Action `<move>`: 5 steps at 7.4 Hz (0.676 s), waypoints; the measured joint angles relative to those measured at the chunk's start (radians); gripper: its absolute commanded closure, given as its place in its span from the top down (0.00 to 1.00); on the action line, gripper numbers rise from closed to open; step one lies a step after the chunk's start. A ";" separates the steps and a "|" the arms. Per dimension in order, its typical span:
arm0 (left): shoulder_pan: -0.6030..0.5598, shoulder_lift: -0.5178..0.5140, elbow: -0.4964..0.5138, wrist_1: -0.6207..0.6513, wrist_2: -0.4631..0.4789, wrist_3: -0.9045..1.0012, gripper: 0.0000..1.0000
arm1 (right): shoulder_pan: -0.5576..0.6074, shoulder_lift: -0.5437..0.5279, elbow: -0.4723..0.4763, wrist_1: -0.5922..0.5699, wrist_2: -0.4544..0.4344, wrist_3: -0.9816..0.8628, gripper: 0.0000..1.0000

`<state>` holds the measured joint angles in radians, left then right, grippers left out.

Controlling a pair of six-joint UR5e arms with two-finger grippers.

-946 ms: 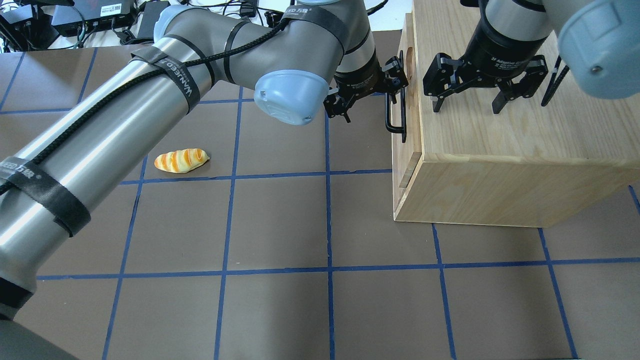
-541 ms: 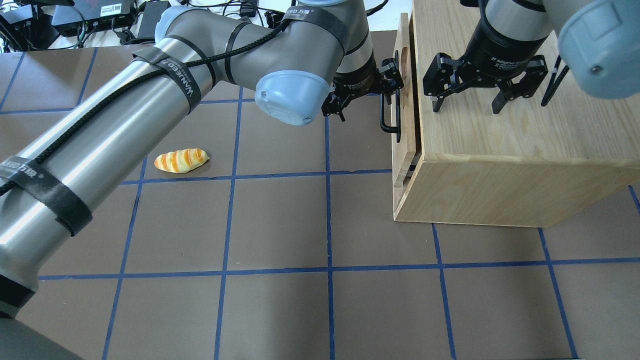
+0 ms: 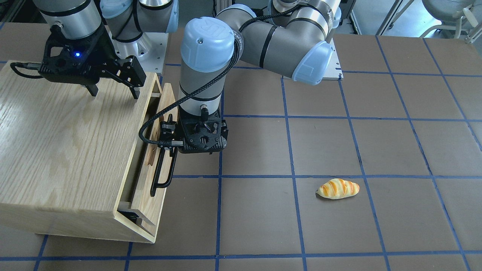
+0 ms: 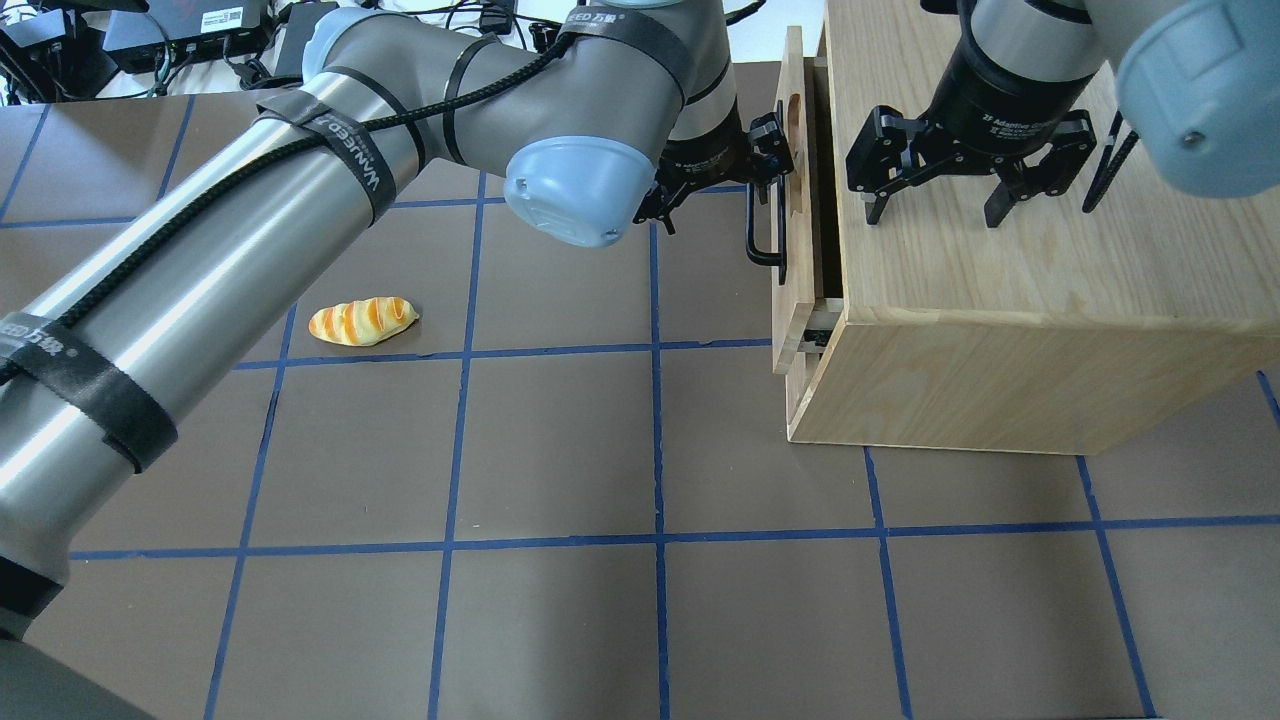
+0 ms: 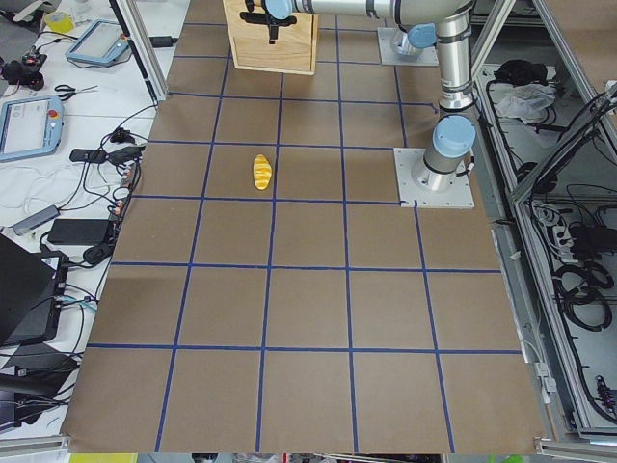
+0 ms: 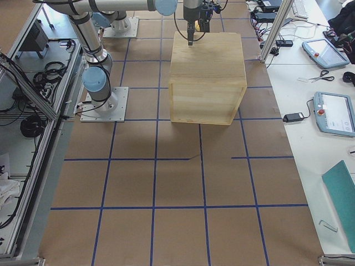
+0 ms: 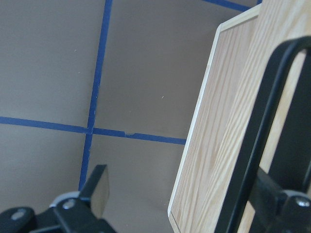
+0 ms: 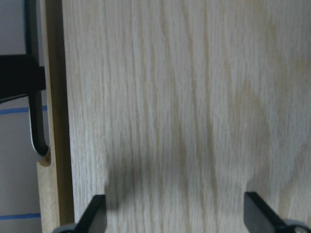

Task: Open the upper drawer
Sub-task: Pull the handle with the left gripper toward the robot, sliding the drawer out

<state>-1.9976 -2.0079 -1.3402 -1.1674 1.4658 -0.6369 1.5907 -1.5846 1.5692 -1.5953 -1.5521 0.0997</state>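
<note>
The upper drawer (image 4: 795, 200) of the oak cabinet (image 4: 1000, 300) stands pulled out a little, with a dark gap behind its front panel (image 3: 145, 205). My left gripper (image 4: 715, 180) is open, with one finger hooked behind the black bar handle (image 4: 765, 230). In the left wrist view the handle (image 7: 262, 121) crosses in front of that finger (image 7: 284, 206), and the other finger (image 7: 97, 194) hangs free. My right gripper (image 4: 935, 215) is open, fingertips just above the cabinet top (image 3: 67, 150). The right wrist view shows its fingertips (image 8: 95, 216) above the wood.
A toy bread loaf (image 4: 362, 321) lies on the brown mat left of the cabinet; it also shows in the front-facing view (image 3: 338, 188). A lower drawer front (image 4: 800, 385) sits below the upper one. Cables and electronics (image 4: 180, 40) lie beyond the far table edge.
The drawer front has slid out of the cabinet towards the overhead view's left, and the gap behind it has widened. My left gripper moved with the handle. The right gripper stayed put.
</note>
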 measured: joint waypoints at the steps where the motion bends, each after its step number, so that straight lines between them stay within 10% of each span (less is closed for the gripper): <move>1: 0.001 0.001 -0.001 0.000 0.003 0.000 1.00 | 0.000 0.000 0.000 0.000 0.000 0.000 1.00; 5: 0.021 0.011 -0.012 -0.012 0.011 0.019 1.00 | 0.000 0.000 0.000 0.000 0.001 0.000 1.00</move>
<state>-1.9769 -1.9969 -1.3519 -1.1792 1.4763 -0.6180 1.5907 -1.5846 1.5693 -1.5953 -1.5516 0.0997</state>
